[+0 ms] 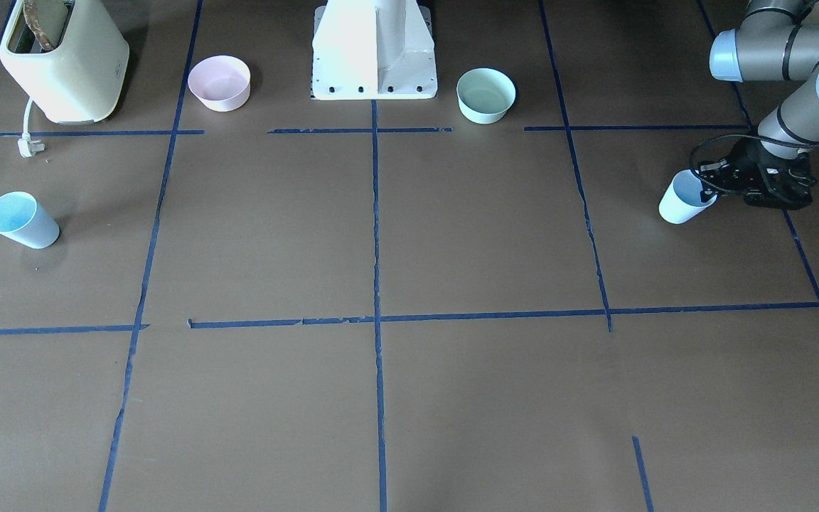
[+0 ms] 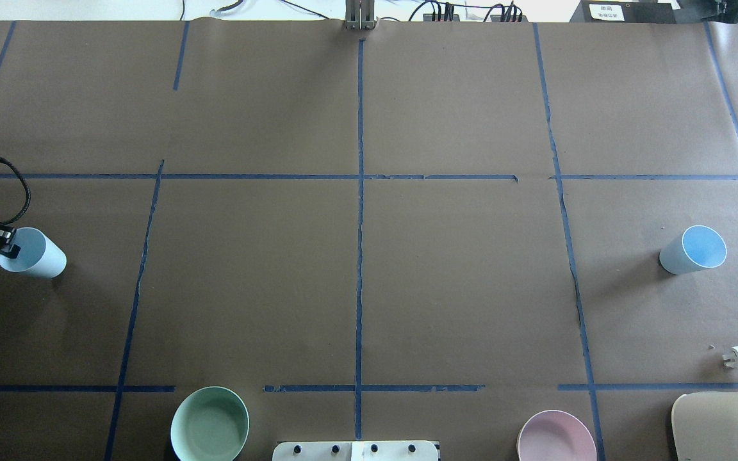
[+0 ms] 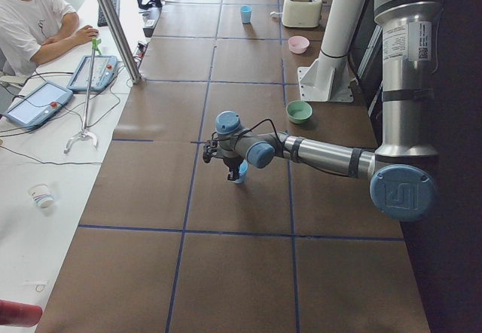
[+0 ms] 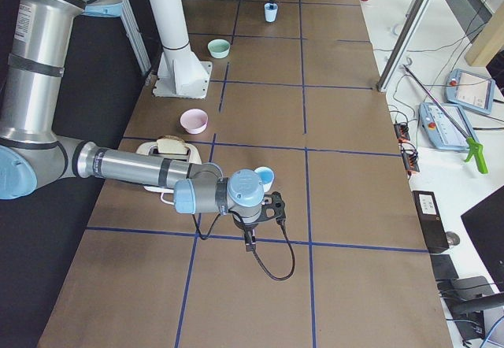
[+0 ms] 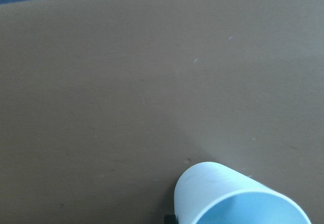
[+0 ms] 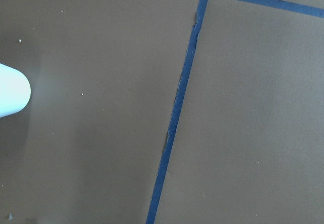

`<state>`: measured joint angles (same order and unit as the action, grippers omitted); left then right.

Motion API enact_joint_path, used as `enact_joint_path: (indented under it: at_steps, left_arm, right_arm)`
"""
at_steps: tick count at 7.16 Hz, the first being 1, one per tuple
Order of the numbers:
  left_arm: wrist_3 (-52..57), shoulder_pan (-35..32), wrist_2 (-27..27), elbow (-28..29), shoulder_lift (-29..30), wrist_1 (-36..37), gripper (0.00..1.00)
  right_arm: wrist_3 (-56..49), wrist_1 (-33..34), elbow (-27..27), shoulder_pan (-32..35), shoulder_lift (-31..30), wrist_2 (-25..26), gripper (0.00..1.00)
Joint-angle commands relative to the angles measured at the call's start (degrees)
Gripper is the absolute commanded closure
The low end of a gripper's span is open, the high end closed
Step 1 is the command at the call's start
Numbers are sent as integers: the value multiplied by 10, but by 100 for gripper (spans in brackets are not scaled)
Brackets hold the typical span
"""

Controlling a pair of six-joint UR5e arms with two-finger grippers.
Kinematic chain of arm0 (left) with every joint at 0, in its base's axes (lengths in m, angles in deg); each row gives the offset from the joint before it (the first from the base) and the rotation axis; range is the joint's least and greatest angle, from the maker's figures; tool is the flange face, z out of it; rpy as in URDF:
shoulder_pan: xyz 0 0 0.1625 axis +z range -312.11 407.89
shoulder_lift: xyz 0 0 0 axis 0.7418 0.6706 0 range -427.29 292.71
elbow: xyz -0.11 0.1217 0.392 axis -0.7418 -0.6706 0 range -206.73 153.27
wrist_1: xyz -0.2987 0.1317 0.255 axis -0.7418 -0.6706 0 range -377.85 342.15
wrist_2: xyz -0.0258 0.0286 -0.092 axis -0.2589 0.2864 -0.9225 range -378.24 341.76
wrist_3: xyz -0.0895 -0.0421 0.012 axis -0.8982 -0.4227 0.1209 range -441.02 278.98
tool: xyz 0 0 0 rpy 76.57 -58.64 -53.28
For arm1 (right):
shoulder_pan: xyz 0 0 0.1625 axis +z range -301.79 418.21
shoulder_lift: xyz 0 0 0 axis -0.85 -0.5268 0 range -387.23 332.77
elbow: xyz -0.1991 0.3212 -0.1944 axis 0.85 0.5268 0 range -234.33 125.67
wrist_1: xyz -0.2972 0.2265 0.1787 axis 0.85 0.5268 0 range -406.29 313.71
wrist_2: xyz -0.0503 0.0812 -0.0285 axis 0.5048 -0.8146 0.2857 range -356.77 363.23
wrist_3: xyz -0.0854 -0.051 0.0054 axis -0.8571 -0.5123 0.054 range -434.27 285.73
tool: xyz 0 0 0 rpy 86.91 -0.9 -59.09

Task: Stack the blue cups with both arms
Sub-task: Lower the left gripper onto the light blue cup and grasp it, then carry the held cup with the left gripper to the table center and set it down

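Observation:
One blue cup (image 1: 681, 203) stands upright at the table's end on my left side, also in the overhead view (image 2: 34, 255) and at the bottom of the left wrist view (image 5: 238, 198). My left gripper (image 1: 707, 190) comes down on its rim (image 2: 7, 248) and looks shut on it, one finger inside. The other blue cup (image 1: 22, 219) stands upright at the opposite end (image 2: 694, 250). My right gripper (image 4: 250, 242) shows only in the exterior right view, hovering beside that cup (image 4: 264, 179); it is open. That cup's edge shows in the right wrist view (image 6: 11, 97).
A cream toaster (image 1: 61, 57) with its loose plug (image 1: 28, 146) stands near the right-side cup. A pink bowl (image 1: 220, 82) and a mint-green bowl (image 1: 485, 94) flank the white pedestal (image 1: 374, 50). An operator (image 3: 30, 24) sits across the table.

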<state>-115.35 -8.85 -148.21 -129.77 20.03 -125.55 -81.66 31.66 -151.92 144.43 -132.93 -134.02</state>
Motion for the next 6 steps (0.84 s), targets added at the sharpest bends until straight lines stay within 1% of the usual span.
enact_joint_path:
  at_steps: [1,2,3,4,5,6]
  left_arm:
    - [-1,14,-8,6,120,70,100]
    - [-41,36,-9,31,191,77,100]
    - [-133,83,-6,67,260,76,100]
    - [-213,134,31,103,327,76,100]
    - [-271,165,70,160,405,75,100]
    - [-318,184,79,229,481,74,100]
  right_arm:
    - [0,0,1,0,0,0,0]
    - [0,0,1,0,0,0,0]
    - [0,0,0,0,1,0,0]
    - [0,0,0,0,1,0,0]
    - [0,0,0,0,1,0,0]
    - [0,0,0,0,0,0,0]
